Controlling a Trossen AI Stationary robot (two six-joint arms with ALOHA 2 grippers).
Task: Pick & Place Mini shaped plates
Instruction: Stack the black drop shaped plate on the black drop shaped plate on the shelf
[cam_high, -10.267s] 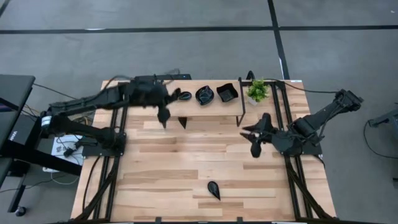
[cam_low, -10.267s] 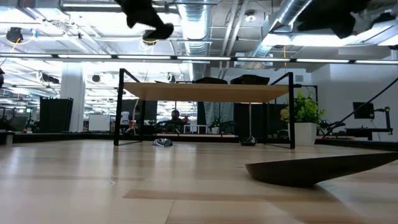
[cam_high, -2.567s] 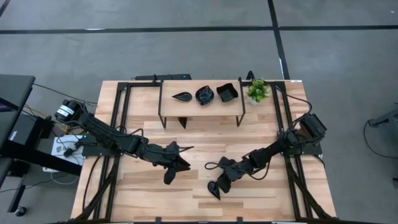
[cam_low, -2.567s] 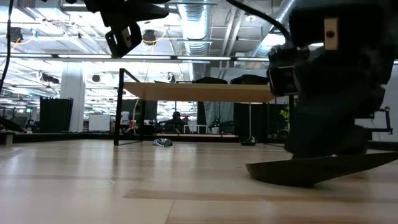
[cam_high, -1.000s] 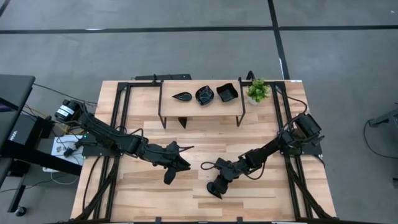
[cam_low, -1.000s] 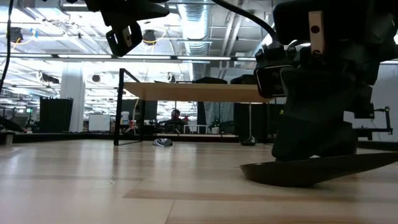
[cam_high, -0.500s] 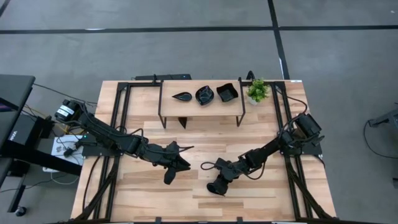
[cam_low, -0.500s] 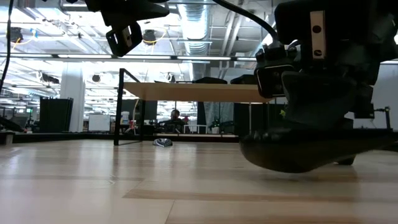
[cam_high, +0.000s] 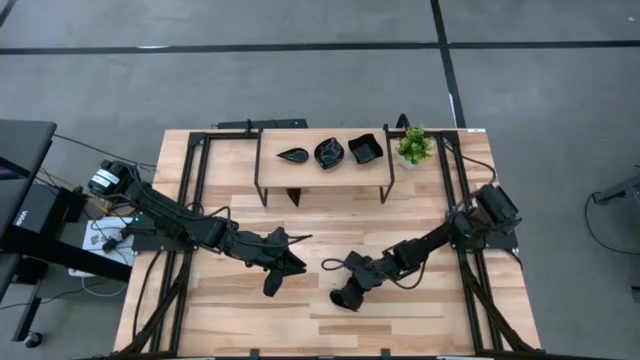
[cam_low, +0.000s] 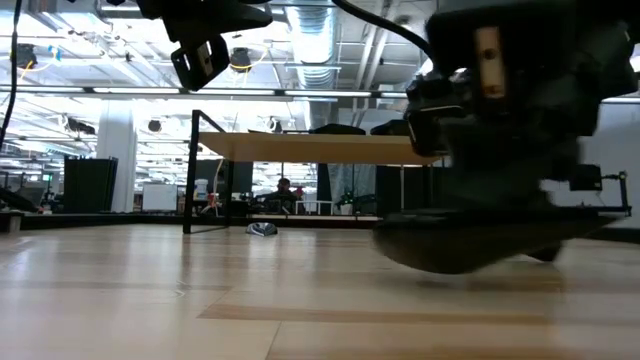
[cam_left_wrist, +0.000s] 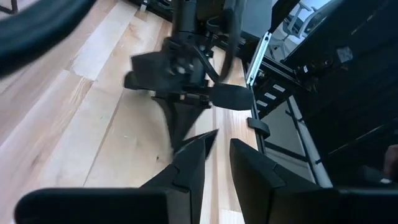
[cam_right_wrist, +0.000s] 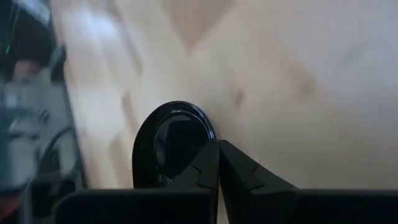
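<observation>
A glossy black teardrop mini plate (cam_right_wrist: 169, 144) hangs just above the table's near middle, and my right gripper (cam_high: 349, 295) is shut on it. In the low view the plate (cam_low: 470, 243) floats level over its shadow. Three more black mini plates, a teardrop (cam_high: 293, 155), a scalloped round one (cam_high: 329, 152) and a square one (cam_high: 365, 149), rest on the raised wooden shelf (cam_high: 275, 170) at the back. My left gripper (cam_high: 269, 288) hovers left of the held plate, open by a narrow gap (cam_left_wrist: 219, 148), with nothing in it. My right gripper pinches the plate's rim (cam_right_wrist: 209, 140) between its two fingers, on the plate's side nearest the wrist. The fingers slant down from the table's right. The plate is lifted clear of the table and sits about level, its round end pointing away from the fingers.
A small green potted plant (cam_high: 413, 146) stands at the shelf's right end. The shelf's black legs (cam_low: 191, 170) stand on the table's far part. Black rails (cam_high: 190, 200) run along both table sides. Bare wood lies between the arms and the shelf.
My right gripper has risen a little with the teardrop plate. The plate lay on the table a second ago, its far side tipped up; now it hangs level and clear of the wood, shifted slightly toward the table's left.
</observation>
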